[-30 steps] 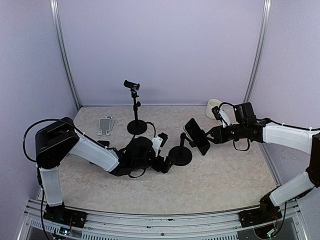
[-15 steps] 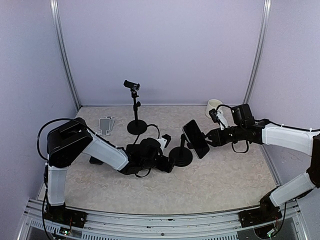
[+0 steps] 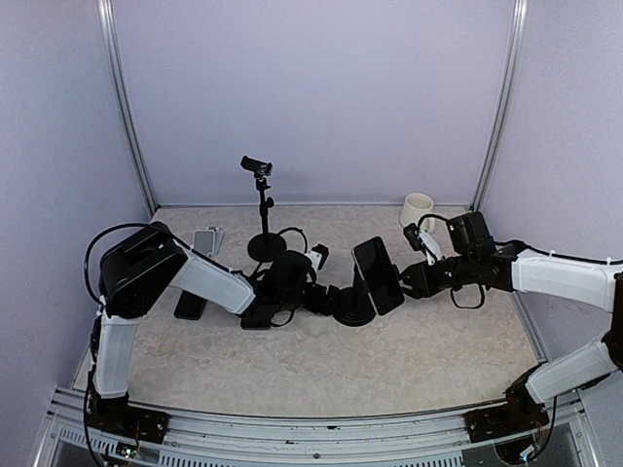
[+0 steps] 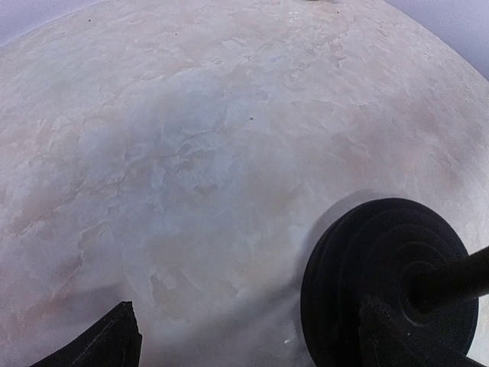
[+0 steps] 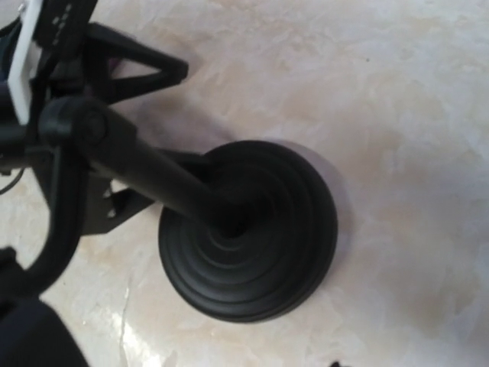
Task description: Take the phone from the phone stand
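The black phone (image 3: 378, 275) sits clamped on the phone stand, whose stem (image 5: 145, 172) rises from a round black base (image 3: 352, 304). My right gripper (image 3: 403, 281) comes in from the right and is shut on the phone's right edge. In the right wrist view the base (image 5: 248, 229) lies below, and the fingers are almost out of frame. My left gripper (image 3: 327, 297) is low on the table at the base's left side, open. In the left wrist view the base (image 4: 344, 267) shows at the lower right, and one fingertip (image 4: 386, 336) overlaps its rim.
A small camera on a round-based stand (image 3: 261, 209) stands behind the left arm. A white mug (image 3: 417, 209) sits at the back right. A grey flat device (image 3: 206, 239) and a dark flat one (image 3: 190, 304) lie on the left. Walls enclose the table.
The left gripper has slid right up to the stand's base. The right gripper has moved left and lower with the phone, which now stands more upright.
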You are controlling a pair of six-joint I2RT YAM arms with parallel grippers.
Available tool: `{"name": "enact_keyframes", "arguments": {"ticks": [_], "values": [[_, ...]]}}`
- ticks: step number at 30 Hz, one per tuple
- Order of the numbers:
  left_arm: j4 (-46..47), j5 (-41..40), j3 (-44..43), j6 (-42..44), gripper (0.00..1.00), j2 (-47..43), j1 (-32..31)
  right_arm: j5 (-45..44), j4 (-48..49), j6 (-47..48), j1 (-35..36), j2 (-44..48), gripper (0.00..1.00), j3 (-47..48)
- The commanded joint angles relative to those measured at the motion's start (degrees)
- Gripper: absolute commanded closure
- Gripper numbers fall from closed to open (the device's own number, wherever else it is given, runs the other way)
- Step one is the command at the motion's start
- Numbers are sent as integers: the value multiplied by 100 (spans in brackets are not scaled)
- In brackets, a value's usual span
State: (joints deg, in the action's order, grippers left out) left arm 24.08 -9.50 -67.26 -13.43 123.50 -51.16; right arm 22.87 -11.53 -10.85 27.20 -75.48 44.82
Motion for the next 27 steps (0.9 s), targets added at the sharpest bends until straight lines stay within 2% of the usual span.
{"name": "enact_keyframes", "arguments": {"ticks": [1, 12, 21, 23, 27], "values": [[-325, 158, -351, 182, 3, 307, 71, 7, -96, -97, 155, 192, 53, -94], [-501, 362, -755, 285, 4, 560, 270, 283, -76, -190, 347, 444, 51, -215], [-699, 413, -899, 469, 3, 314, 403, 376, -277, -95, 391, 516, 49, -276], [-704, 395, -829, 475, 2, 201, 405, 380, -325, -66, 391, 582, 47, -300], [-652, 337, -575, 481, 2, -110, 405, 68, -792, 66, 259, 816, 37, -149]]}}
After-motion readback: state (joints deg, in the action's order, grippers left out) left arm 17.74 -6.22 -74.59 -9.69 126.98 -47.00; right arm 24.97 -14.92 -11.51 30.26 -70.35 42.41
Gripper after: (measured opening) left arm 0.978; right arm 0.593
